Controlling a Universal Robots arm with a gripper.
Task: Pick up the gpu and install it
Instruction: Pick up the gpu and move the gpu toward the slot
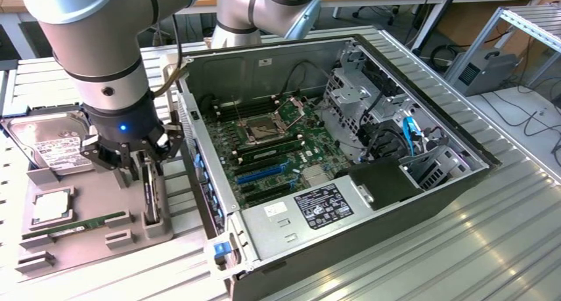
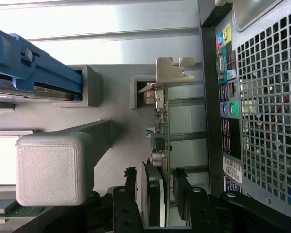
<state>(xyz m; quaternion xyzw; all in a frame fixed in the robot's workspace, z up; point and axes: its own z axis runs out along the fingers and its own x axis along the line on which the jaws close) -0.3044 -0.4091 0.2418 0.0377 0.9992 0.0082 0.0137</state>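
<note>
Beside the computer case [image 1: 263,68], the claw [image 1: 147,173] straddles the gpu [image 2: 161,131] in its holder [image 1: 88,242], released; lifting and installing remain.

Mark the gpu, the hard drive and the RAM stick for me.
gpu [image 2: 165,121]: wrist view, edge of the green board.
hard drive [image 1: 52,153]: exterior view, white label.
RAM stick [image 1: 75,225]: exterior view, middle of the green strip.

A metal table [image 1: 500,242] of ribbed, silvery slats runs under everything. Two things rest directly on it. One is a flat grey tray [image 1: 83,252] with raised blocks and slots (toward the exterior view's left). Just beside it, toward the right, a large computer case [image 1: 377,248] lies on its side, open face up. Bare slats show around the case.
</note>
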